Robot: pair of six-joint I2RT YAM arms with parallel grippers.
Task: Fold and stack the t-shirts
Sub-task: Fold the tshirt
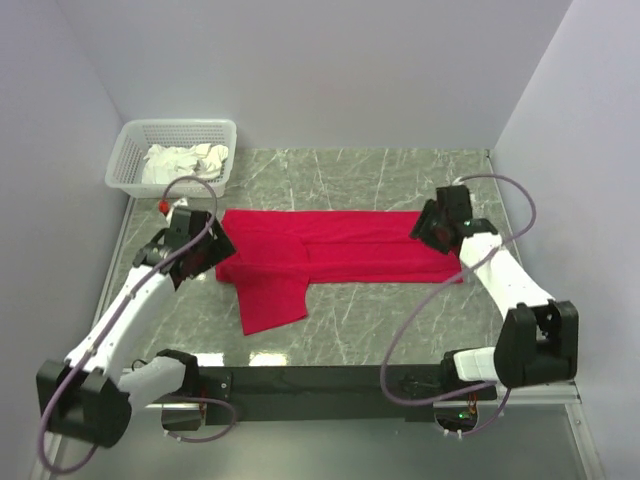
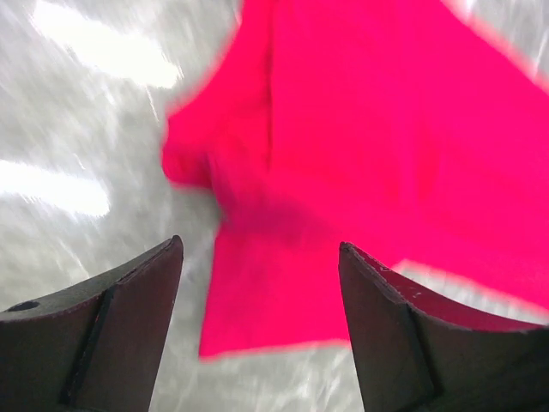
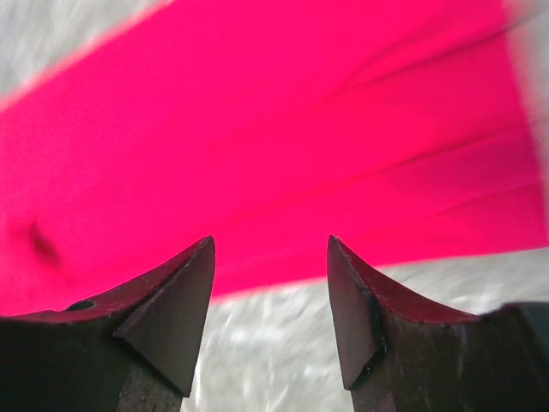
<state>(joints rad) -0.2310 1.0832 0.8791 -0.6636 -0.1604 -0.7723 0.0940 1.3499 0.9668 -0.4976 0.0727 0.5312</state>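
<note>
A bright red t-shirt (image 1: 330,250) lies flat across the marble table, folded lengthwise, with one sleeve (image 1: 270,300) sticking out toward the near side at its left end. My left gripper (image 1: 200,255) is open and empty just above the shirt's left end; the shirt (image 2: 360,154) covers about half its wrist view. My right gripper (image 1: 432,228) is open and empty above the shirt's right end; the shirt (image 3: 257,146) and its near edge show between the fingers.
A white lattice basket (image 1: 135,150) stands at the back left corner with white cloth (image 1: 185,160) in it. Walls close in on the left, back and right. A black rail (image 1: 330,380) runs along the table's near edge.
</note>
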